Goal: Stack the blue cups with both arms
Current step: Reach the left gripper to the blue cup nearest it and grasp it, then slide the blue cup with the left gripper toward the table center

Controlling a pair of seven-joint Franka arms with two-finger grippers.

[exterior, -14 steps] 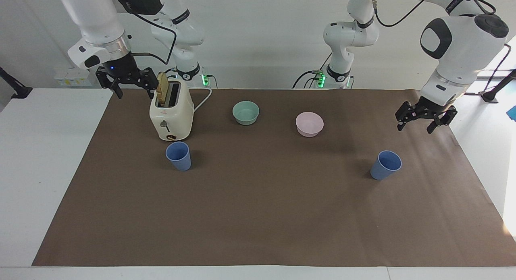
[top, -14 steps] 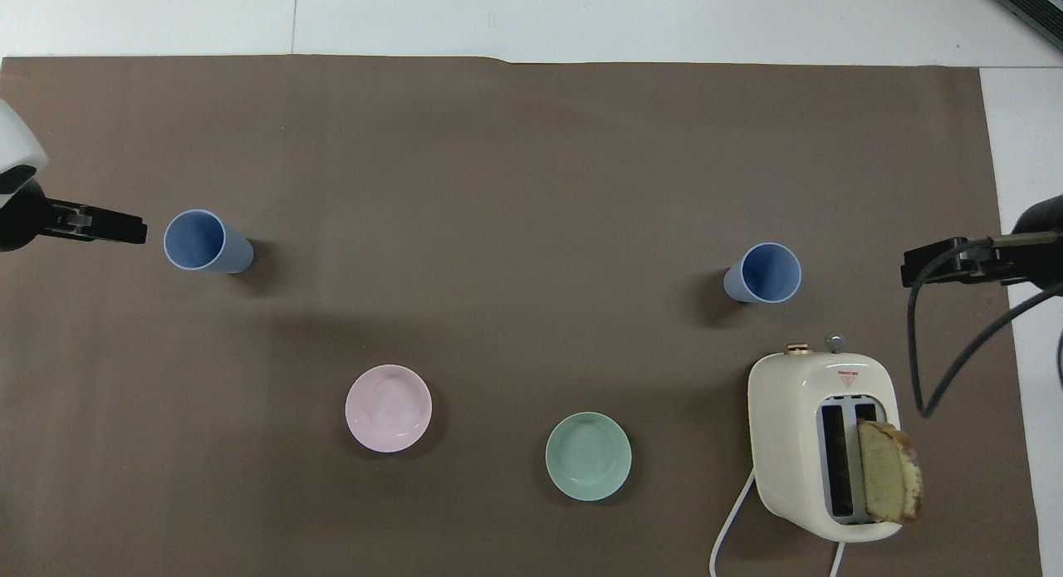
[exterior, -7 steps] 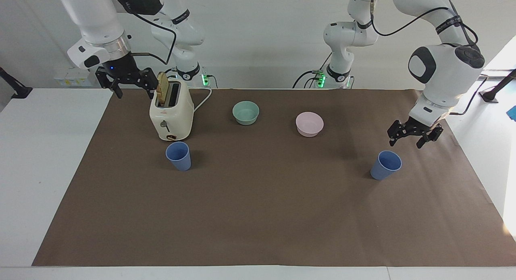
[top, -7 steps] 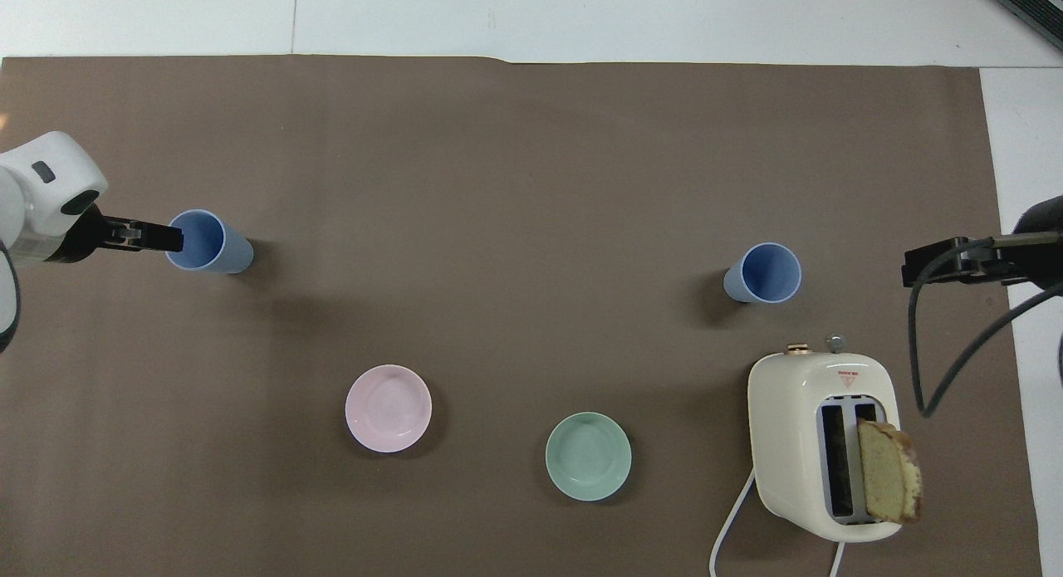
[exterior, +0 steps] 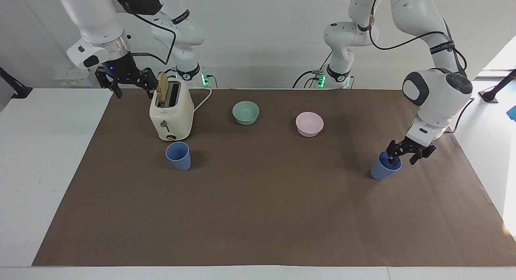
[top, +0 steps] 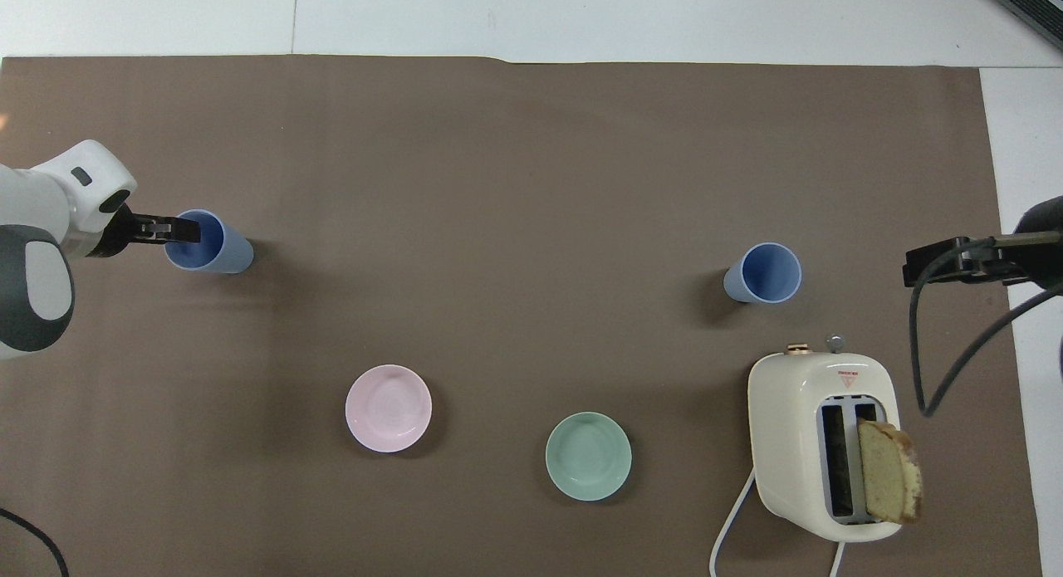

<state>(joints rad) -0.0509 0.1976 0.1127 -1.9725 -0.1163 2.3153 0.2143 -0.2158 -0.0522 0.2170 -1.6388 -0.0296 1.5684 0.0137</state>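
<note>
Two blue cups stand upright on the brown mat. One cup [exterior: 379, 172] [top: 217, 246] is at the left arm's end. My left gripper [exterior: 402, 159] [top: 178, 228] is open and low at this cup's rim. One finger dips into the cup's mouth and the other stays outside the wall. The second cup [exterior: 178, 156] [top: 764, 272] stands in front of the toaster on the right arm's side. My right gripper [exterior: 127, 86] [top: 938, 266] is open and empty. It waits up in the air over the mat's edge beside the toaster.
A cream toaster [exterior: 171, 113] [top: 797, 411] with a bread slice [exterior: 163, 88] [top: 889, 481] in one slot stands near the right arm. A teal bowl [exterior: 246, 112] [top: 588, 457] and a pink bowl [exterior: 309, 124] [top: 388, 408] sit nearer to the robots than the cups.
My left gripper has come down and moved in from the table's end onto the cup's rim. The right arm and both cups have not moved.
</note>
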